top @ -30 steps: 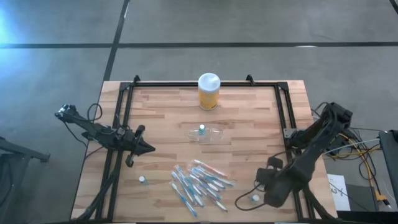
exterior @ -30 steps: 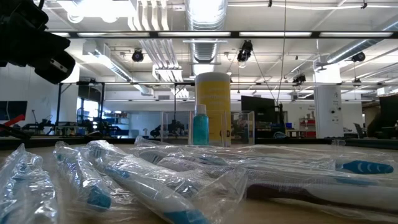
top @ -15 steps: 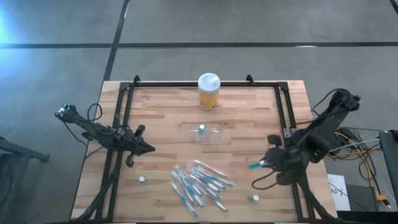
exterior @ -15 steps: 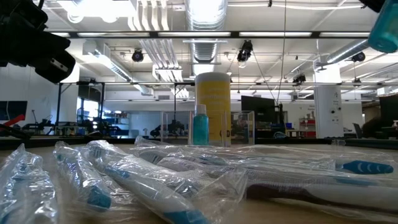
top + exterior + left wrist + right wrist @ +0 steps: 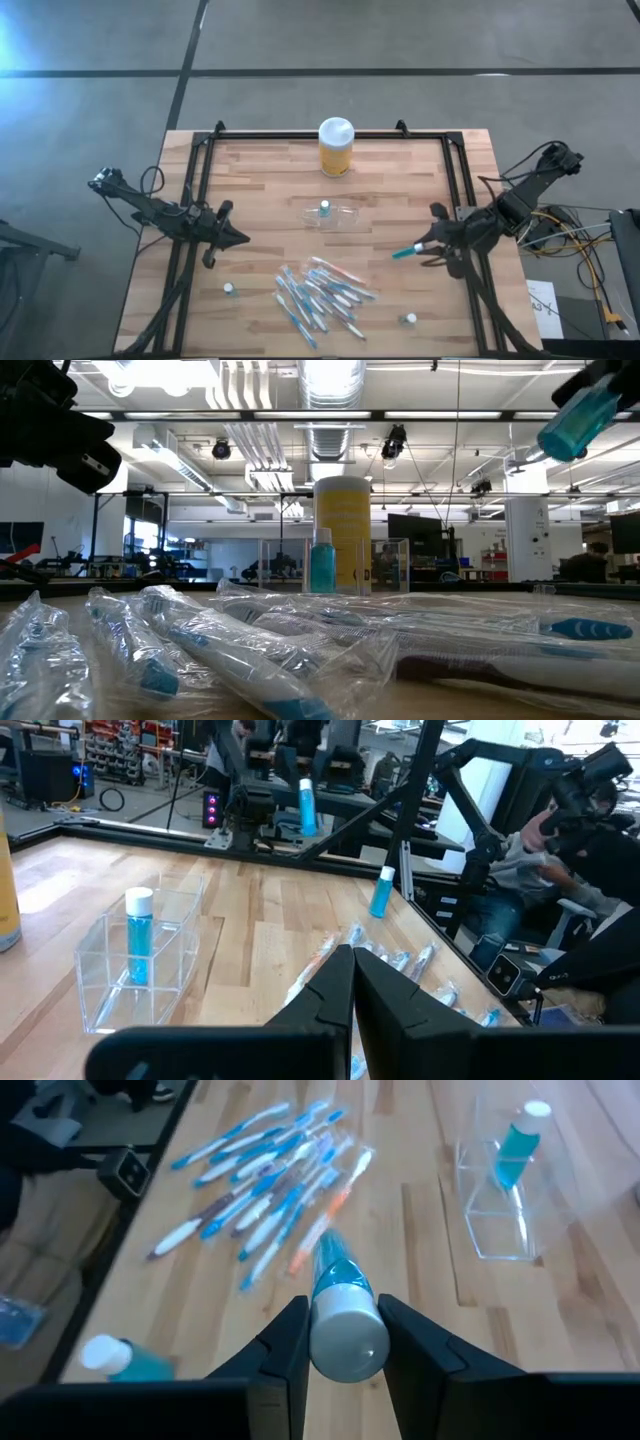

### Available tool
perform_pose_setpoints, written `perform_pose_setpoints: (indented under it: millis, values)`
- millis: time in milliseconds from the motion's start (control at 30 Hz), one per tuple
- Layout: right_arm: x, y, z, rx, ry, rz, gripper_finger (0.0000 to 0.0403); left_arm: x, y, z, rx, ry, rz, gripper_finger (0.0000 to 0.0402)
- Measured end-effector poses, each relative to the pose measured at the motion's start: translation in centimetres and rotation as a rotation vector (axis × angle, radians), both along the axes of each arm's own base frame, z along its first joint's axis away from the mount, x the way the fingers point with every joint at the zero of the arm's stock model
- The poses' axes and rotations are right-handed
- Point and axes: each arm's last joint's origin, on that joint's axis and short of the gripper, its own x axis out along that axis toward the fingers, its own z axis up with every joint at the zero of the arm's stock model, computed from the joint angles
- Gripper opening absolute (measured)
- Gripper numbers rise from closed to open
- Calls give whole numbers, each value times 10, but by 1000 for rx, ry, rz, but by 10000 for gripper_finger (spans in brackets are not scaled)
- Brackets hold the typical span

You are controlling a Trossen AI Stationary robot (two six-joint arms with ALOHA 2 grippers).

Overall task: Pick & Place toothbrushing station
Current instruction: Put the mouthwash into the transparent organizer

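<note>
The toothbrushing station (image 5: 333, 216) is a clear plastic holder standing on the wood at mid-table, with one blue bottle (image 5: 324, 208) upright in a slot; it also shows in the right wrist view (image 5: 497, 1210). My right gripper (image 5: 428, 247) hangs over the table's right part, shut on a second small blue bottle (image 5: 404, 253), which shows high in the low view (image 5: 574, 416). My left gripper (image 5: 238, 238) waits shut over the table's left side. My right gripper pinches the blue bottle between its two fingers (image 5: 285, 1342) on opposite sides, near its white-capped end (image 5: 348, 1344). The bottle lies along the fingers, and its blue body (image 5: 333, 1276) sticks out past their tips. It is lifted clear and slants down toward mid-table.
A yellow jar with a white lid (image 5: 336, 147) stands at the far edge. A heap of wrapped toothbrushes (image 5: 320, 295) lies near the front. Single small bottles stand at the front left (image 5: 230, 289) and front right (image 5: 409, 319). Black frame rails (image 5: 455, 180) border the table.
My right gripper has moved from the table's near right corner toward the far edge, carrying the blue bottle, and has turned and tipped. The bottle now points down toward mid-table. The bottle standing at the front right has stayed where it was.
</note>
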Motion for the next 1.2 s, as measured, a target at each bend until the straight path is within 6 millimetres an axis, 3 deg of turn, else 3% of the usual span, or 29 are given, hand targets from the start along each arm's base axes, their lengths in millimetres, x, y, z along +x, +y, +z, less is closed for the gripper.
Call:
perform_pose_setpoints:
  millis: [300, 533, 667, 833, 1033, 1200]
  values:
    - [-8, -10, -40, 17, -86, -32, 90, 0, 0, -1, 27, -2, -1, 12]
    - [-9, -13, -44, 95, -77, -97, 90, 0, 0, -1, 28, -2, 5, 12]
    - [0, -15, -20, 104, -98, -145, 90, 0, 1, -1, 33, -7, 30, 12]
    - [24, -16, 22, -26, -37, -192, 90, 0, 1, -1, 32, -9, 43, 12]
    - [81, -15, 65, -226, 143, -173, 90, 0, 1, -1, 29, -9, 46, 12]
    - [142, -24, 82, -360, 353, -160, 90, 0, 1, -1, 29, -9, 47, 12]
